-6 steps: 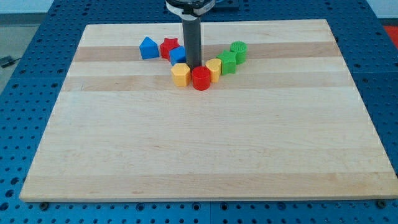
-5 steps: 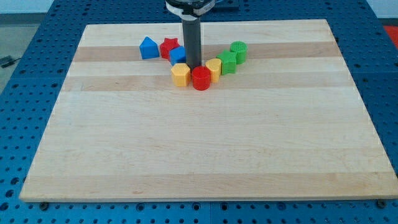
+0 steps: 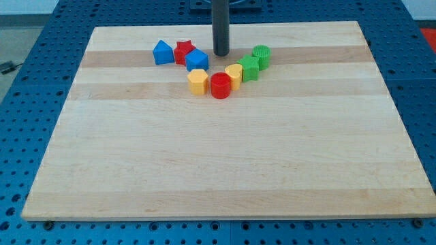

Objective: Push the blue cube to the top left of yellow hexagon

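Where the wooden board (image 3: 225, 163) carries its blocks, all sit in one cluster at the far side, left of centre.

- Blue cube (image 3: 197, 60): just beyond and a little left of the yellow hexagon (image 3: 198, 81), close to it; whether the two touch is hard to tell. Its left edge meets the red star (image 3: 184, 51).
- Blue house-shaped block (image 3: 162, 52): leftmost item, just beside the red star.
- Red cylinder (image 3: 220, 86): right of the yellow hexagon, nearest of the cluster.
- Second yellow block (image 3: 234, 75): right of and just beyond the red cylinder, shape unclear, seemingly touching the green block (image 3: 249, 68).
- Green ribbed cylinder (image 3: 261, 55): farthest right, beyond the green block.
- My tip (image 3: 221, 54): rod upright, lower end on the board right of the blue cube and apart from it, beyond the red cylinder. No fingers on this rod, so nothing is held.
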`<state>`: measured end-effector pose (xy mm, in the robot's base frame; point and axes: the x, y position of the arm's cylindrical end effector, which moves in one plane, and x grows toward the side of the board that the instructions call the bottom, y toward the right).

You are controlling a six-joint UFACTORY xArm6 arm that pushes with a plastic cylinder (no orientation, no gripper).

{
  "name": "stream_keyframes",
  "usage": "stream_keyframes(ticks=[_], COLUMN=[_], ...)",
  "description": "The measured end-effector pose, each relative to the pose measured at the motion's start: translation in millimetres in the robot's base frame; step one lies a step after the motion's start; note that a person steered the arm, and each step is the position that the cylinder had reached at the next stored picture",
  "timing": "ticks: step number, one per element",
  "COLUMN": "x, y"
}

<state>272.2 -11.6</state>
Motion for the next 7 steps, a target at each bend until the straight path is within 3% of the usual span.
stream_keyframes(ticks=[2, 7], x=[-13.5, 21.8], y=[0.0, -25.5])
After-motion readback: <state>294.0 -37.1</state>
